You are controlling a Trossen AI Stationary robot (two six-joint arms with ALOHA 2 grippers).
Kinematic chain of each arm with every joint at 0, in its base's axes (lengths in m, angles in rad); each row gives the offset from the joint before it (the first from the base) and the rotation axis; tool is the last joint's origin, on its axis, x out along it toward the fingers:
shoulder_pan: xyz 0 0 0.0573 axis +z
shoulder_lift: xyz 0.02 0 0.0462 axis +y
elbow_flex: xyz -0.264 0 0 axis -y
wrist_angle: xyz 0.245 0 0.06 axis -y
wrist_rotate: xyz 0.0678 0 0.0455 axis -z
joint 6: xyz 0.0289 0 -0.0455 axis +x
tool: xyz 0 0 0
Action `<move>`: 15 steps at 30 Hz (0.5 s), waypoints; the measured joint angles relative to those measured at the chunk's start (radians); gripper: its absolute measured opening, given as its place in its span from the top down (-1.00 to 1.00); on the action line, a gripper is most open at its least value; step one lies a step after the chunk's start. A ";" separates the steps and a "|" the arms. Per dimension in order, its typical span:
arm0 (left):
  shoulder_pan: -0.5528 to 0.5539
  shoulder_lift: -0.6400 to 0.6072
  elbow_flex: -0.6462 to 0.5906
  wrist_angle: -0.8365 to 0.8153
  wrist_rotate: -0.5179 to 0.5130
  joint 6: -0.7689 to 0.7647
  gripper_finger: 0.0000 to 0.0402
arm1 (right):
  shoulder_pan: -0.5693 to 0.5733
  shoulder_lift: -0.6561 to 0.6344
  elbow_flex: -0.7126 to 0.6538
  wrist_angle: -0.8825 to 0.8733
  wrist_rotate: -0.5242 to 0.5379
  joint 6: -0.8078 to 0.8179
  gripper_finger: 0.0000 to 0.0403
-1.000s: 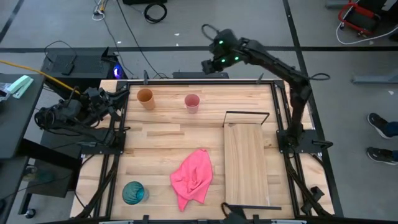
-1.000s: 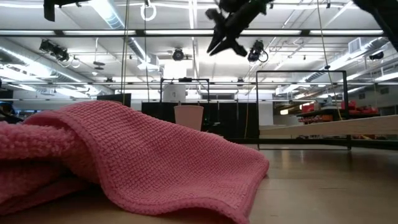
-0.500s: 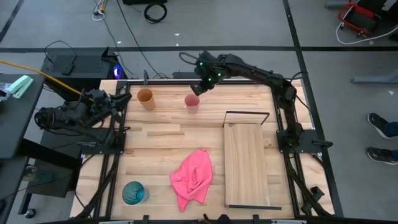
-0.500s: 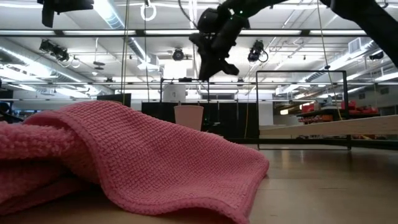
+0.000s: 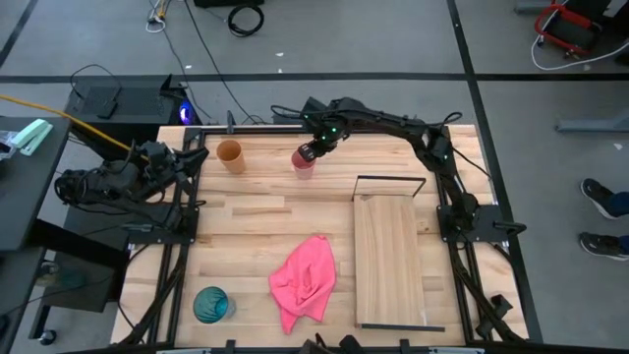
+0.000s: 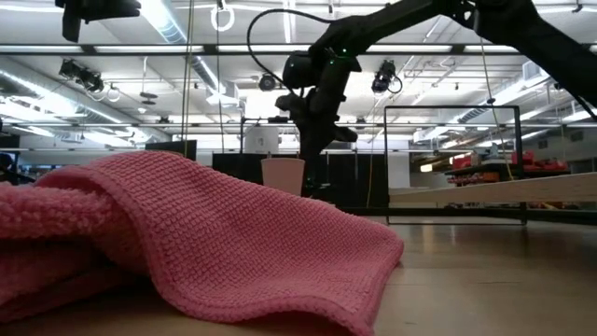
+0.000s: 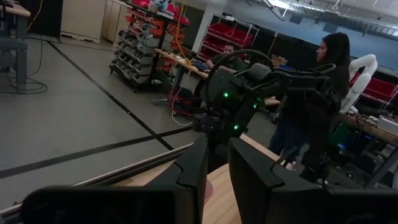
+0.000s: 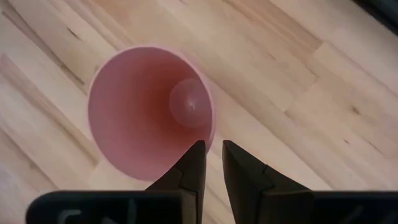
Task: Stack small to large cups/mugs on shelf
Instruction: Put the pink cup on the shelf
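1. Visibility: the low view is largely blocked by the pink cloth [image 6: 187, 238] in the foreground; the pink cup [image 6: 283, 175] is seen only by its upper part above the cloth, and the orange-brown and teal cups are hidden there.
2. In the high view the pink cup [image 5: 304, 162] is partly covered by the right gripper [image 5: 309, 152]; contact cannot be judged from above.
3. Right wrist view: the pink cup [image 8: 149, 112] stands upright on the table [image 8: 298, 93], mouth open to the camera. The right gripper [image 8: 211, 155] is seen over the cup's near rim, fingers separated by only a narrow gap. Whether the rim wall sits in that gap cannot be told.
4. Right arm pose: it is stretched from the table's right edge across the far side, with the wrist pointed down over the pink cup.
5. Left gripper [image 5: 194, 149] is parked off the table's left edge, the arm folded; in its wrist view the fingers [image 7: 194, 167] are narrowly parted, holding nothing.
6. Orange-brown cup [image 5: 230, 154] stands just left of the pink cup, apart from it; teal cup [image 5: 211, 304] stands at the near left corner.
7. Shelf [image 5: 389, 258] lies on the right half of the table, its black wire frame at the far end, nothing on it.
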 joint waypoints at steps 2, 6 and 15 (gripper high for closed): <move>0.000 0.000 0.000 -0.001 0.000 0.000 0.65 | 0.000 0.000 0.000 0.008 0.000 0.000 0.69; 0.000 0.000 0.000 -0.001 0.000 0.000 0.65 | -0.001 -0.014 0.000 0.038 -0.003 -0.002 0.68; 0.000 0.000 0.000 -0.003 0.000 0.000 0.64 | -0.001 -0.014 0.000 0.051 -0.027 -0.012 0.48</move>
